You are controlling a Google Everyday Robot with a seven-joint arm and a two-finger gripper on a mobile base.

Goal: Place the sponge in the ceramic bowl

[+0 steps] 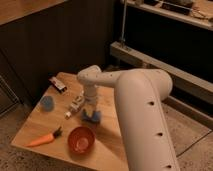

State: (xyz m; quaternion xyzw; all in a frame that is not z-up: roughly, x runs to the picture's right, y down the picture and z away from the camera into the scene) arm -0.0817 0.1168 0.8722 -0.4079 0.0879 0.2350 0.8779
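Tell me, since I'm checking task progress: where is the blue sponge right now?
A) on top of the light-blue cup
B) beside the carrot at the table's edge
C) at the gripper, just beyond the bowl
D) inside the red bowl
C: the sponge is right at the gripper over the middle of the table, just beyond the ceramic bowl, which holds no sponge.
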